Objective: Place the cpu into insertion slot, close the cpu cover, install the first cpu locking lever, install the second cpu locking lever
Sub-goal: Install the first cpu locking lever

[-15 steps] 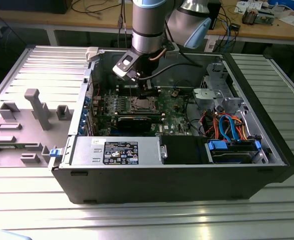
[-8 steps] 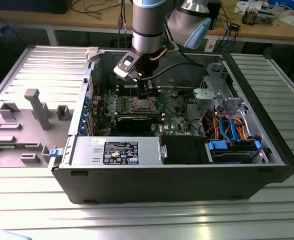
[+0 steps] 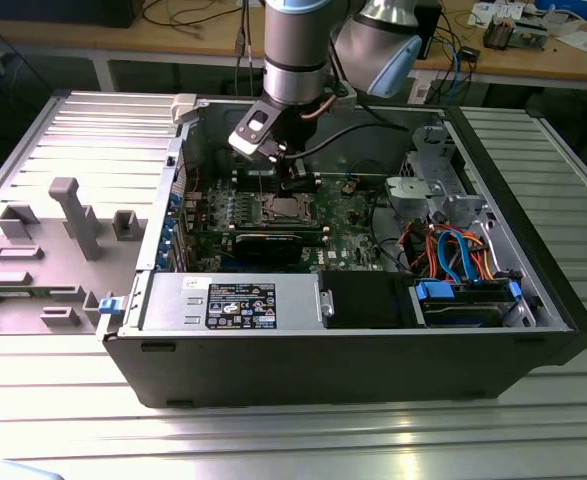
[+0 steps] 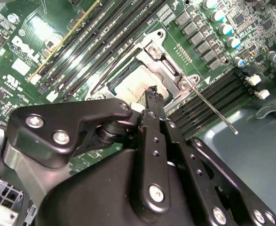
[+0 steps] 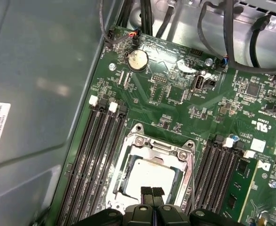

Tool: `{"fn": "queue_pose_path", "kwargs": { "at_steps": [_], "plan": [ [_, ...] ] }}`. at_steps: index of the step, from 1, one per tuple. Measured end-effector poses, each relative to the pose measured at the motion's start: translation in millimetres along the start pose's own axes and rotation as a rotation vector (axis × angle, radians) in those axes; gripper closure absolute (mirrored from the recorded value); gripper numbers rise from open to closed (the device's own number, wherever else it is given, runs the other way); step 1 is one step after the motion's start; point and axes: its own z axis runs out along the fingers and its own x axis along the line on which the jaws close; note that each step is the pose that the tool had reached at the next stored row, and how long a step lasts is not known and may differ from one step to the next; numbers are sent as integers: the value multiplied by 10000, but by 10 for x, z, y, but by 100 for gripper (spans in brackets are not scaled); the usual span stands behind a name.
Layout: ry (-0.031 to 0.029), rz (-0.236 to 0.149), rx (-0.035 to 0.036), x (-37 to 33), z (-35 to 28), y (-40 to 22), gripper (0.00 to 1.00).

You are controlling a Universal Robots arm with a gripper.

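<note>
The cpu (image 5: 149,176) lies in the insertion slot (image 3: 283,208) on the green board, its silver-grey top showing through the cut-out of the cpu cover (image 5: 154,145). The cover lies flat over the chip. In the second wrist view the cpu (image 4: 130,80) sits under the same silver cover (image 4: 163,54), and a thin locking lever (image 4: 213,112) sticks out free from the socket's corner over the memory slots. My gripper (image 5: 152,194) hangs just above the chip's edge, black fingertips (image 4: 152,94) pressed together with nothing between them. In the exterior view the gripper (image 3: 291,180) sits just behind the socket.
Long memory slots (image 5: 98,155) flank the socket on both sides. A black graphics card (image 3: 273,243) lies in front of it, then the power supply (image 3: 233,300). Drive cage and coloured cables (image 3: 453,250) fill the exterior view's right. The grey case wall (image 5: 34,94) rises close by.
</note>
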Motion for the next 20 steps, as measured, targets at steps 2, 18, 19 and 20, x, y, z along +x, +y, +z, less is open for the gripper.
{"fn": "queue_pose_path", "kwargs": {
  "at_steps": [2, 18, 19, 20],
  "plan": [
    [1, -2, -1, 1, -98, 0, 89],
    [-16, -1449, 16, 3, -318, -1, 89],
    [-16, -1546, 17, 3, -319, -1, 89],
    [-15, -1619, 17, 7, -318, -10, 89]
  ]
}}
